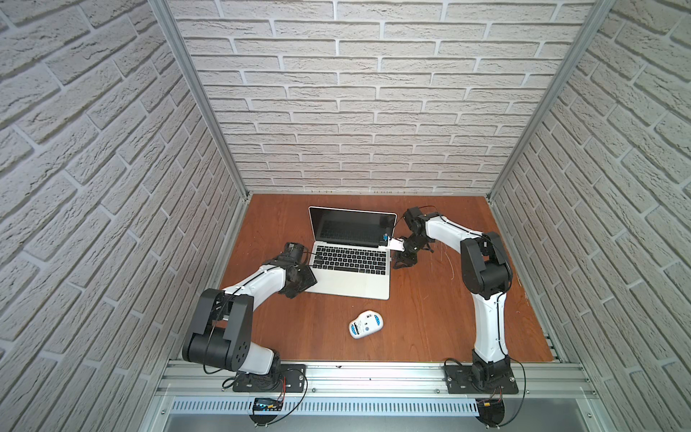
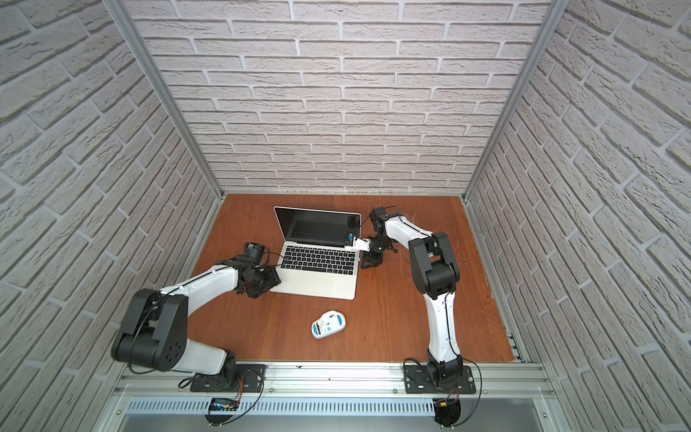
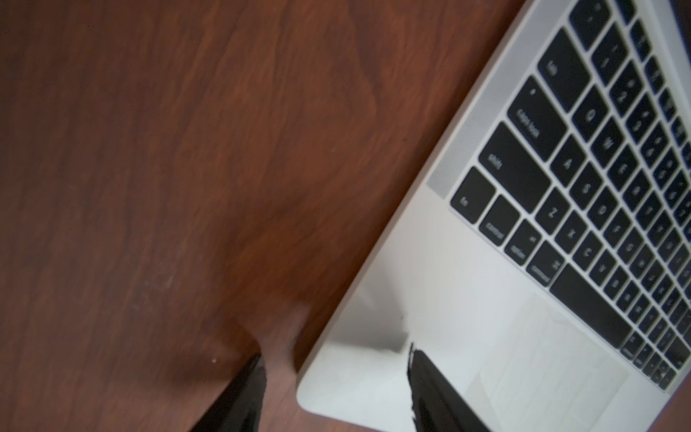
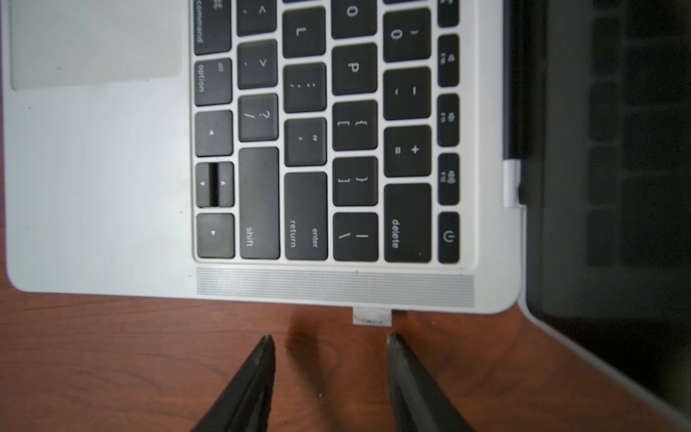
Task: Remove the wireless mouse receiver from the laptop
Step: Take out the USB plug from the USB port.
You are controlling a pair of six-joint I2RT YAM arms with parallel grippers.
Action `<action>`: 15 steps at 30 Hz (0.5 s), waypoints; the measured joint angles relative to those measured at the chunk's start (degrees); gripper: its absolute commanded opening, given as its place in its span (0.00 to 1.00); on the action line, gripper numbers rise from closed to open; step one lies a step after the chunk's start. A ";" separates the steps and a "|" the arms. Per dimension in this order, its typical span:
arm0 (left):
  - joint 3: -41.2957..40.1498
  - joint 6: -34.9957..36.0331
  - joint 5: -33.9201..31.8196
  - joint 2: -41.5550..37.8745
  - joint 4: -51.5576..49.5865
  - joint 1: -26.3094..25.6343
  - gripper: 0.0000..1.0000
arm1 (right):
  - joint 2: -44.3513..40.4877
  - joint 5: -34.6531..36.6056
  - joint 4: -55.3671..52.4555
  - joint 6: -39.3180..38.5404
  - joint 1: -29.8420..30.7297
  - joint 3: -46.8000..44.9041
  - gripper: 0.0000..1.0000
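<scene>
The laptop sits open towards the far edge of the tabletop, about midway across. The receiver is a short silver stub poking out of the laptop's right side edge, near the hinge end, just beside the speaker grille.

My right gripper hangs low beside that edge with its jaws parted and nothing between them. The tips are near the stub but clear of it. As I read the right wrist view, the trouble is alignment: the stub lines up with the hinge-side finger rather than with the gap. I'd slide towards the hinge until it is centred, then ease in until the pads cover its flanks before closing. So little metal shows that a shallow pinch would likely slip, and I'd pull straight out along the port with no twist.

My left gripper is parted too and grips nothing. It straddles the laptop's near left corner, one finger over the palm rest and one over the wood; I cannot tell whether it presses down. I'd want it bearing on the palm rest so the laptop doesn't drag. The white mouse lies well apart, nearer the front edge
</scene>
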 measured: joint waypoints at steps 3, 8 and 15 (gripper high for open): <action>0.07 0.02 0.09 0.13 0.28 0.00 0.63 | 0.52 0.00 0.04 -0.42 0.44 0.74 0.49; 0.07 0.11 0.09 0.17 0.48 0.00 0.63 | 0.83 0.74 0.61 -0.83 1.22 1.16 0.42; 0.07 0.17 0.13 0.24 0.83 0.00 0.65 | 1.49 2.16 0.92 -0.72 2.08 2.34 0.29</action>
